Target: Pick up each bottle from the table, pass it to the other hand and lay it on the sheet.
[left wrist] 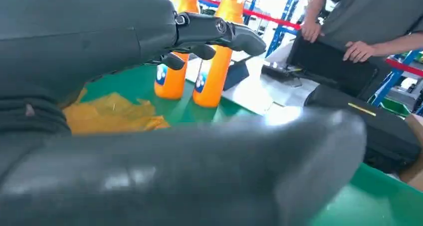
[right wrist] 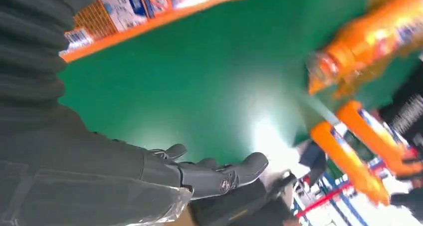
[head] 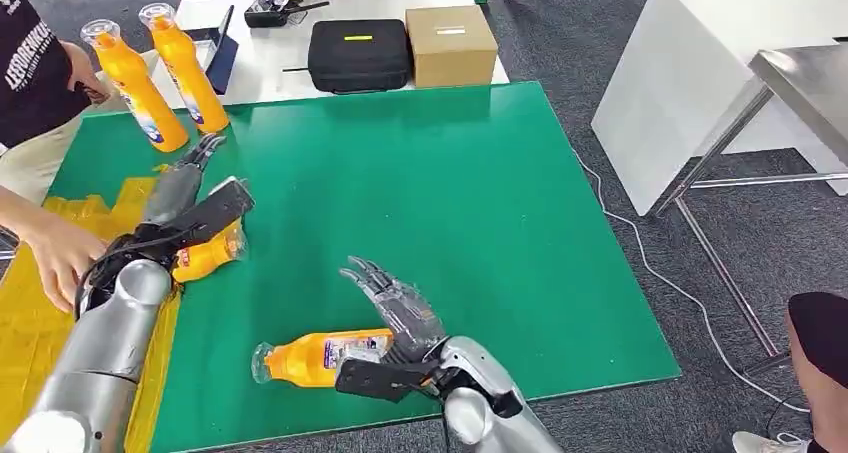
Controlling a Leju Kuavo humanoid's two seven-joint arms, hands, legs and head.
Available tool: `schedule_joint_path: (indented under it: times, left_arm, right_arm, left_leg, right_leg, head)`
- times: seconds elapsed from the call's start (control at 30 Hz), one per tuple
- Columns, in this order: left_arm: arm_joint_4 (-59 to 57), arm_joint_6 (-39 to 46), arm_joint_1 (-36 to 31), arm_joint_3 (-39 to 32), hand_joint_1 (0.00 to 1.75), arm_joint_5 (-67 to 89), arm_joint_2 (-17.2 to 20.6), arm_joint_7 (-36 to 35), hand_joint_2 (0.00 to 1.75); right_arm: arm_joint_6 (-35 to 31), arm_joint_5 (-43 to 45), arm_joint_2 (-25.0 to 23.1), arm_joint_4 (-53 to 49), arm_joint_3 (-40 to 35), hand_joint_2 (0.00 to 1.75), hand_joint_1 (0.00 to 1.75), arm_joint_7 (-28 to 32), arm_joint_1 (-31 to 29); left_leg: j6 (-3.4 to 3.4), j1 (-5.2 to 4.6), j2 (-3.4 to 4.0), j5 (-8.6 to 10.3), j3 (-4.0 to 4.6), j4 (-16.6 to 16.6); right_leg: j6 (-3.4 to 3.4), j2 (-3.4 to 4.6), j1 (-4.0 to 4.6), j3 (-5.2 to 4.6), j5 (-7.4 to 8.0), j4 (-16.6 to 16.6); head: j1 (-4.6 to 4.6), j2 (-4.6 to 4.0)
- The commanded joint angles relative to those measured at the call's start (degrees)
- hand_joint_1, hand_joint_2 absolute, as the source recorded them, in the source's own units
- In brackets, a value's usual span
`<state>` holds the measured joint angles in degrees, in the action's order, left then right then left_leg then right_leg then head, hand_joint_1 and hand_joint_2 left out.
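**Two bottles lying on the mat, both hands free**

The right hand (head: pixel 395 303) is held with its fingers spread and holds nothing; it hovers just beside a lying bottle (head: pixel 320 358) at the near edge of the green mat (head: pixel 450 203), probably placed for a side grasp. The left hand (head: pixel 195 163) is likewise spread and empty, reaching toward two upright bottles (head: pixel 165 78) at the mat's far corner. A second lying bottle (head: pixel 208 255) rests beneath the left forearm, touching the edge of the yellow sheet (head: pixel 30 323), which suggests a lay-down near its destination. A person's hand (head: pixel 60 258) rests on the sheet, perhaps steadying it.
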<state>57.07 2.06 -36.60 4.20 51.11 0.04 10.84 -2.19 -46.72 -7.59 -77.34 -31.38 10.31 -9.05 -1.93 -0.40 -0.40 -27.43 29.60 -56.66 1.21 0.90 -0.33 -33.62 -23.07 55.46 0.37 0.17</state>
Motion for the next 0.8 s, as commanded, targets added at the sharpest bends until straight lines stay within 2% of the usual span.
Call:
schedule_joint_path:
  times: [0.03,0.13,0.3,0.57,0.6,0.8]
  left_arm:
    - [-1.0,-0.6,-0.5,-1.4,0.00,-1.0,-0.1,0.2,0.00]
    - [-1.2,-0.9,-0.8,-1.5,0.00,-1.8,-0.4,0.5,0.00]
    - [0.9,-1.0,0.5,-1.9,0.00,-4.4,-0.6,0.7,0.00]
    - [1.8,-1.5,1.0,-4.0,0.00,-8.5,-0.9,1.3,0.00]
    - [1.6,-1.6,0.7,-4.0,0.00,-8.9,-1.1,1.2,0.00]
    - [0.5,-2.1,-0.4,-3.4,0.00,-9.6,-1.5,1.1,0.00]
  right_arm:
    - [-0.1,-1.5,2.8,9.3,-5.1,1.75,0.00,-1.3,-4.8]
    - [-0.2,-3.3,2.8,10.2,-5.7,1.75,0.00,-2.5,-5.2]
    - [-2.3,-12.5,2.5,15.6,-7.8,1.75,0.00,-8.2,-6.9]
    - [-1.4,-21.6,4.1,19.4,-9.7,1.75,0.00,-13.3,-5.9]
    - [-0.9,-24.0,4.3,20.2,-10.3,0.00,0.00,-14.8,-5.7]
    - [0.2,-26.1,4.7,21.0,-9.1,0.00,0.00,-15.5,-4.6]
  left_leg:
    - [0.15,0.08,0.09,-0.06,-0.22,0.1]
    - [0.15,0.08,0.05,-0.06,-0.20,0.1]
    - [0.10,0.06,0.06,-0.03,-0.14,0.1]
    - [0.08,0.05,0.04,-0.03,-0.16,0.1]
    - [0.13,0.07,-0.01,-0.03,-0.24,0.1]
    - [0.10,0.06,-0.17,0.00,-0.27,0.1]
  right_leg:
    - [-0.03,-0.02,0.08,0.22,-0.03,-0.1]
    - [-0.03,-0.03,0.08,0.22,-0.03,-0.1]
    - [-0.02,0.00,0.06,0.14,0.00,-0.1]
    - [-0.01,-0.03,0.05,0.16,-0.01,-0.1]
    - [-0.02,-0.10,0.07,0.26,-0.03,-0.1]
    - [-0.01,-0.23,0.08,0.33,-0.03,-0.2]
  head:
    - [0.00,0.00]
    - [0.00,0.00]
    - [0.00,0.00]
    - [0.00,0.00]
    - [0.00,0.02]
    - [0.00,0.00]
